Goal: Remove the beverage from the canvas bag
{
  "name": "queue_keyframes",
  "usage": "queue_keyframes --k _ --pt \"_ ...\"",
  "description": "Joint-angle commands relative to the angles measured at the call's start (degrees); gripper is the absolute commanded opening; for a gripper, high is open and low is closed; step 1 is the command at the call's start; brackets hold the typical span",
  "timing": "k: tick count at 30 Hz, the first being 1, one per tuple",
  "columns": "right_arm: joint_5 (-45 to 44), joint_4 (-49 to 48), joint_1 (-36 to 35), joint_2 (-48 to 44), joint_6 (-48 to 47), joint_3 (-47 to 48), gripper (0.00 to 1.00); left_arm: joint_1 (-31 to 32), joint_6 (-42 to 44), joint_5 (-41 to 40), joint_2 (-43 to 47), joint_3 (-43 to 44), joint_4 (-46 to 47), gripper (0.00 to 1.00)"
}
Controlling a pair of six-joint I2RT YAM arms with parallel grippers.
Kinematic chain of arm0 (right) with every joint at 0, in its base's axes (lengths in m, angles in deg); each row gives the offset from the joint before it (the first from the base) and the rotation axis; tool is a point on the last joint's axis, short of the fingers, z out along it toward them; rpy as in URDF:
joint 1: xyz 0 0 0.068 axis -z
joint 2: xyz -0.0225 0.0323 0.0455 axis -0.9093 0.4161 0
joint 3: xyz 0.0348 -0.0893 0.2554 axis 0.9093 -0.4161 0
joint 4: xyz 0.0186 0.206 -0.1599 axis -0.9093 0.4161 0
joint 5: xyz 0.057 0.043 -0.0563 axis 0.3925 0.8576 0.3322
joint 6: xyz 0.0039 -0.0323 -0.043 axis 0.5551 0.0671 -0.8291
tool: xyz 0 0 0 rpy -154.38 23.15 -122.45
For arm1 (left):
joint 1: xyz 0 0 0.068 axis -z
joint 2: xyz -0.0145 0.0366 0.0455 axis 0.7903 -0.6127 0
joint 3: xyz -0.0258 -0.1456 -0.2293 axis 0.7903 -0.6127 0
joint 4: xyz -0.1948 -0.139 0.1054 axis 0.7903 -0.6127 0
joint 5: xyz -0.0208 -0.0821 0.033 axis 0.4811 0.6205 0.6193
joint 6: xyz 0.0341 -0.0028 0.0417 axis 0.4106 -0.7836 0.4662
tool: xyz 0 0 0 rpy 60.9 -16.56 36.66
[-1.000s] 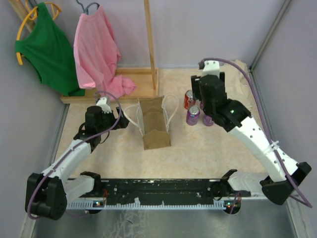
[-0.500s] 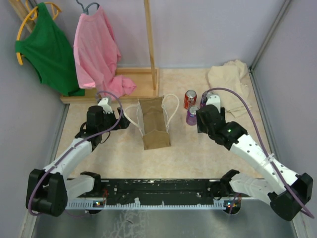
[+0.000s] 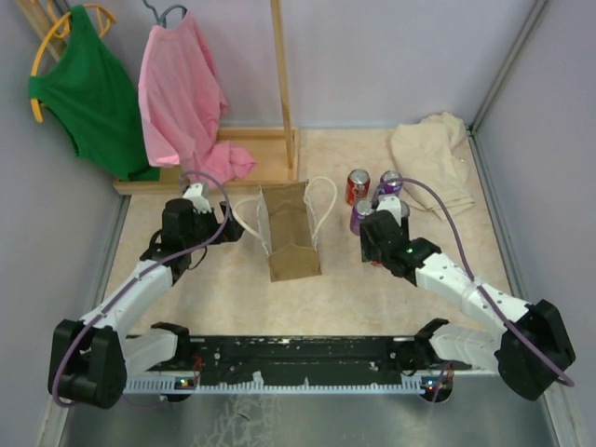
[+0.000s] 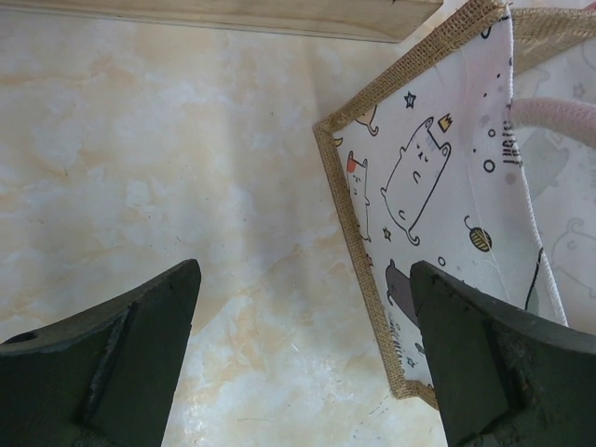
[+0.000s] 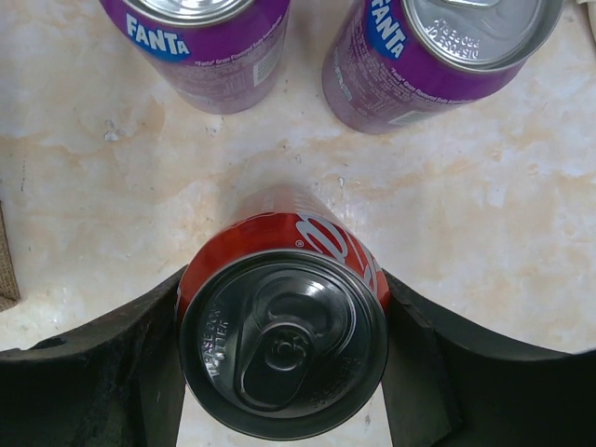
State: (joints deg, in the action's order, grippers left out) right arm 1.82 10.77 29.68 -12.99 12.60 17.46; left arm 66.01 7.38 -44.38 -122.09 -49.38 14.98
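**Right gripper clamps a red can beside the bag; left gripper waits spread**

Left wrist view: the left gripper [image 4: 304, 279] stands spread wide, with the marbled table [image 4: 140, 158] and the bag's edge between its fingers. The canvas bag [image 4: 438, 186] sits ahead and to the right of it. The bag's burlap-edged corner reaches down close to the right finger, though the view does not show whether they touch. The bag's white lining with cartoon cats faces the camera, and a pale handle [image 4: 559, 116] curves across it further right. A wooden base [image 4: 233, 14] runs along the far edge, straight ahead of the gripper.

Right wrist view: the right gripper [image 5: 284, 307] is pinched on a red can [image 5: 284, 345]. Both fingers press against the can's sides, and its dark lid points up at the camera. The left purple can [image 5: 200, 47] stands ahead and to the left of the gripper, and the right purple can [image 5: 438, 47] ahead and to the right. Both are clear of the held can. Whether the held can rests on the table cannot be told.

Top view: the bag lies between the two grippers, to the right of the left one and to the left of the right one. Its handles loop out to either side. The held can is hidden under the right wrist. A second red can [image 3: 358, 184] stands beyond the right gripper, beside the purple cans. A cream cloth [image 3: 433, 158] lies further off to its right. A green shirt [image 3: 79, 88] and a pink shirt [image 3: 182, 93] hang beyond the left gripper.
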Motion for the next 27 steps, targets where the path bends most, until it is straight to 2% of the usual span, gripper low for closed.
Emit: queue_keyframes --k 1,5,9,13,17,19,27 --pt "-0.5 -9.8 2.1 0.2 1.8 0.2 0.09 0.4 0.2 0.0 0.1 -0.3 0.9 1.00" --pt "0.8 -10.7 3.1 1.7 2.8 -0.9 0.14 0.4 0.2 -0.1 0.1 0.0 0.8 1.00" --pt "0.8 -10.3 3.3 3.0 3.7 -1.1 0.30 0.4 0.4 -0.2 0.1 0.3 0.5 1.00" --pt "0.4 -8.6 3.3 3.2 4.6 -0.6 0.61 0.4 0.5 -0.2 -0.1 0.5 0.2 1.00" --pt "0.7 -6.3 3.3 4.1 4.7 0.7 0.88 0.4 0.4 0.1 -0.3 0.6 0.2 1.00" --pt "0.5 -5.3 3.3 4.8 5.0 1.3 0.98 0.4 0.4 0.2 -0.5 0.8 0.3 1.00" --pt "-1.7 -4.5 3.3 1.4 4.6 3.2 0.99 0.4 0.7 -1.0 0.3 1.1 -0.5 1.00"
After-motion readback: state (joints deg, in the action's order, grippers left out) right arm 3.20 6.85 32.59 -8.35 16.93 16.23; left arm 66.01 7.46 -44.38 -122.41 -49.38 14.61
